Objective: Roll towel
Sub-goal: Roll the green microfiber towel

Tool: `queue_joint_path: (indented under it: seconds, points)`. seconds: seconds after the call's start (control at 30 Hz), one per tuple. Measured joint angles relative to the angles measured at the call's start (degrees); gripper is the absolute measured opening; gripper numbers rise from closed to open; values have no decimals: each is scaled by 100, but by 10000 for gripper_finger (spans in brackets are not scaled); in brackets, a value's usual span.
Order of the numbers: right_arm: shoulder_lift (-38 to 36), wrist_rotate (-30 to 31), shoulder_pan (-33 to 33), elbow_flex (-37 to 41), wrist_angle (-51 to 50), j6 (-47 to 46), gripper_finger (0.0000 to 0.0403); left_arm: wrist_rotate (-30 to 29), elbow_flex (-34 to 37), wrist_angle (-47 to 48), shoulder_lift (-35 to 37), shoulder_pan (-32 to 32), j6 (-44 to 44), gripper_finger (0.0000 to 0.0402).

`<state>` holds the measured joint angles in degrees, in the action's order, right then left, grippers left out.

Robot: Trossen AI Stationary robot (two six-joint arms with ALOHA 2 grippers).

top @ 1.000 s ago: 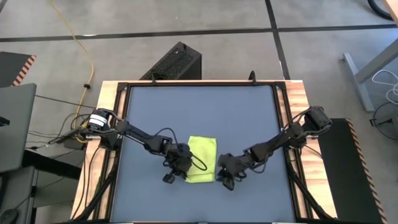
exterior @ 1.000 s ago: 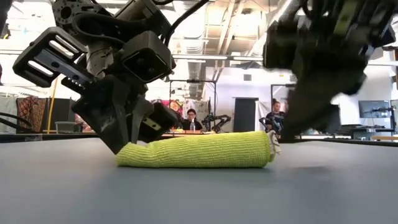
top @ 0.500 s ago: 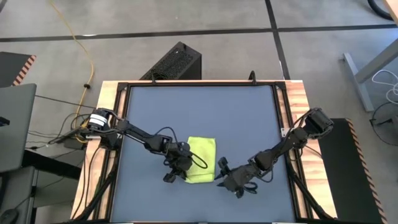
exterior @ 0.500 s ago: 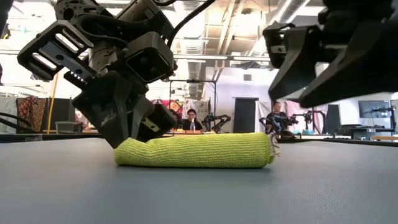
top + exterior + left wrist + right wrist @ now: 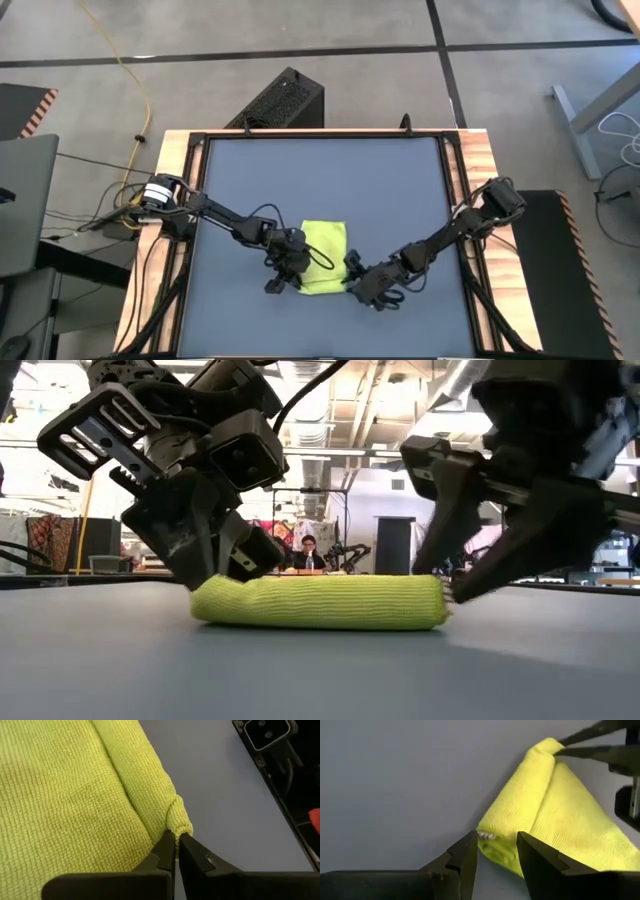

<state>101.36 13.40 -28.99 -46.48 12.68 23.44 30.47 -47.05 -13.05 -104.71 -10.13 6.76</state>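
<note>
The lime towel (image 5: 325, 250) lies on the dark blue-grey table (image 5: 330, 180) near the front edge. Its near part is rolled into a thick roll (image 5: 320, 602), while the far part lies flat (image 5: 60, 795). At the roll's left end my left gripper (image 5: 176, 837) is shut. My right gripper (image 5: 497, 847) stands open at the roll's right end, slanting down. One finger is on each side of that end, where a small white tag (image 5: 486, 836) shows. My left gripper pinches the tip of the roll's left end (image 5: 179, 824) between its two fingertips, slanting down from the table's left. The roll lies on the table. Whether my right gripper's fingers (image 5: 465, 852) touch the roll's right end (image 5: 495, 845), I cannot tell.
The table's far half (image 5: 330, 170) is bare surface inside a black frame with wooden side strips (image 5: 480, 170). A black box (image 5: 285, 100) stands on the floor beyond the far edge. People sit far behind the table (image 5: 308, 550) in the low view.
My right gripper has rolled its wrist far round. It first swung a little away from the towel, then came back down toward the roll's right end, its fingers now astride that end. The towel and my left gripper have stayed where they were.
</note>
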Motion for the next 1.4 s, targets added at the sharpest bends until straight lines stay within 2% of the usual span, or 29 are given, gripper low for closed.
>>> queue_joint_path:
  seconds: [0.27, 0.4, 0.77, 0.93, 1.1, 1.3, 1.4]
  points:
    - [332, -24, -20, -62, 178, 67, 163, -14, -2, -49, 0, 20, 147, 0]
    - [493, -22, -22, -90, 365, -112, 148, 12, -1, -41, 0, 20, 190, 0]
    - [533, -78, -12, -112, 176, -1988, 17, 134, 78, -139, 0, 20, 338, 0]
    - [523, -534, 68, 145, 505, -2983, 21, -15, 504, -1093, 0, -76, 943, 0]
    - [525, -656, 68, 355, 814, -3954, 17, -539, 883, -1849, 2, -288, 1546, 0]
    - [530, -735, 72, 402, 846, -4503, 17, -1004, 1163, -2528, 4, -454, 2117, 0]
    - [536, -762, 64, 631, 1300, -4950, 17, -1306, 1446, -3039, 7, -552, 2567, 0]
